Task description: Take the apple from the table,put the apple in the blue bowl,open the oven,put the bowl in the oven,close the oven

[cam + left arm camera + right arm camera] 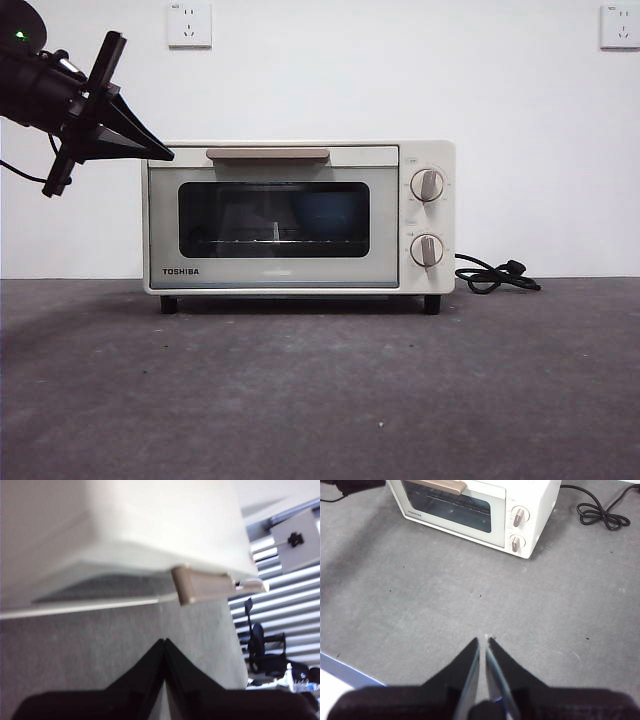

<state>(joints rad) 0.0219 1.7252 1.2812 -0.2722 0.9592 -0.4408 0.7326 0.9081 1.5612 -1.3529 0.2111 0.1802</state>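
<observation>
The cream-white oven (300, 215) stands on the table (320, 400) with its dark glass door closed. Through the glass a dim blue shape, the blue bowl (332, 213), sits on the rack inside. The apple is hidden from every view. My left gripper (168, 155) hangs shut and holding nothing at the oven's upper left corner, just left of the beige handle (268, 154). In the left wrist view the left gripper (165, 641) points past the handle's end (205, 585). My right gripper (484, 640) is shut and holding nothing above the table, well in front of the oven (470, 510).
A black cord (495, 274) with its plug lies coiled on the table right of the oven, also the cord (600, 512) in the right wrist view. Two knobs (427, 185) sit on the oven's right panel. A white wall with sockets stands behind.
</observation>
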